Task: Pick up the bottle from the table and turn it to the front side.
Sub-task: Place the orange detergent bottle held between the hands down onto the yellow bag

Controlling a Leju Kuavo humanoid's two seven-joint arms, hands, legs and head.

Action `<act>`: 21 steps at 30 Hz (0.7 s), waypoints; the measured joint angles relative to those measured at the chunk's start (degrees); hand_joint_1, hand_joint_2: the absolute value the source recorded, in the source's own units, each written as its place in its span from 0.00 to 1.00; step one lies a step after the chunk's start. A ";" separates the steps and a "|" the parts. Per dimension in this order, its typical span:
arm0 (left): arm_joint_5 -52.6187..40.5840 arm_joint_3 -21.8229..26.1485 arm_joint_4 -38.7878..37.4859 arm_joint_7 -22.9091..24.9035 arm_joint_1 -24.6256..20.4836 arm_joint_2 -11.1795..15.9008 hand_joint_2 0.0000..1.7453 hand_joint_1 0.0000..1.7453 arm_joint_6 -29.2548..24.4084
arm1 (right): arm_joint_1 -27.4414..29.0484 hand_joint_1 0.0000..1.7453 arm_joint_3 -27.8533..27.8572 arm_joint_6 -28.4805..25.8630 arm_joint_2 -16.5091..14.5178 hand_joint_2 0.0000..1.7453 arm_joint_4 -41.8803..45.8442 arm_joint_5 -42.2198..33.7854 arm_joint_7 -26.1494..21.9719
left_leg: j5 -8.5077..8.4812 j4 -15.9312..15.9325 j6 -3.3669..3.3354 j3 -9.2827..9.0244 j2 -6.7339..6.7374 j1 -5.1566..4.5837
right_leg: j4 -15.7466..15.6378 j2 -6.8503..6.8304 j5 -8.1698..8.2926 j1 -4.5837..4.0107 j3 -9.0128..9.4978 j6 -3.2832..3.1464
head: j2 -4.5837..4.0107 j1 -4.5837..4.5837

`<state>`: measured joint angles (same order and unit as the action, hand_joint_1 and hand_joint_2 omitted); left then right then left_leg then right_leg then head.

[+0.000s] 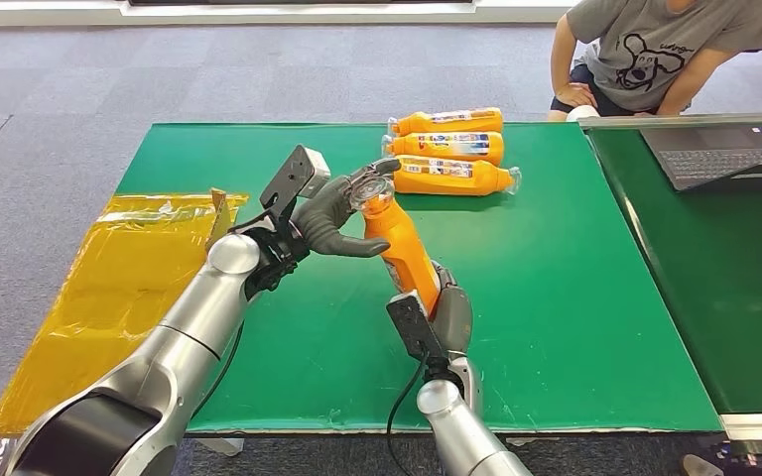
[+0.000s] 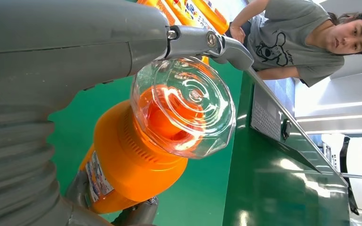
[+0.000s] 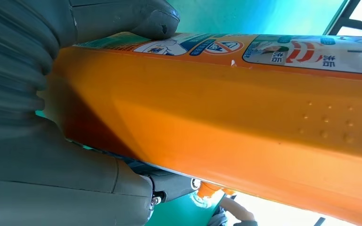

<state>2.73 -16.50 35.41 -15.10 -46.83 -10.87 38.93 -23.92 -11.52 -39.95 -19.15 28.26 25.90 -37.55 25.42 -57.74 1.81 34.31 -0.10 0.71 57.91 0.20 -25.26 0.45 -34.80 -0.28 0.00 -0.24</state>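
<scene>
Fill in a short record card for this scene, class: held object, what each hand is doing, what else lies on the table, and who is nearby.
Held object: orange bottle, raised above the green table, tilted, clear cap up
Right hand: grips the bottle's lower body
Left hand: fingers at the clear cap
Also on table: three orange bottles lying side by side; laptop
Nearby: seated person in a grey shirt

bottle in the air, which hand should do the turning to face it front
Left, probably. The right hand grips the orange bottle around its lower body, steadying it, while the left hand sits at the clear cap, placed to twist.
</scene>
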 joint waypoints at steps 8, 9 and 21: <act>0.94 -0.13 0.02 0.03 0.10 0.04 1.00 0.00 0.05 | -0.02 1.00 0.00 0.00 0.00 1.00 0.00 0.02 0.03 | 0.00 0.00 0.00 0.00 0.00 0.00 | 0.00 0.00 0.00 0.00 0.00 0.00 | 0.00 -0.01; 1.27 -0.17 0.03 0.08 0.13 0.07 1.00 0.00 0.09 | -0.03 1.00 0.00 0.00 0.00 1.00 0.00 0.02 0.04 | 0.00 0.00 0.00 0.00 0.00 0.00 | 0.00 0.00 0.00 0.00 0.00 0.00 | 0.00 -0.01; 6.34 -1.43 -1.15 1.74 0.59 -1.83 1.00 0.00 2.71 | -0.09 1.00 0.00 0.43 -0.02 1.00 -0.02 0.36 0.96 | 0.00 0.00 0.00 0.06 -0.10 -0.01 | 0.00 -0.13 0.00 0.01 -0.01 0.00 | 0.00 0.00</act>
<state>9.07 -17.93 34.26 -13.36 -46.24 -12.70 41.64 -24.01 -11.52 -39.52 -19.17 28.24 26.26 -36.59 25.42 -57.74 1.80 34.37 -0.20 0.70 57.91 0.07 -25.26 0.47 -34.81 -0.28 0.00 -0.24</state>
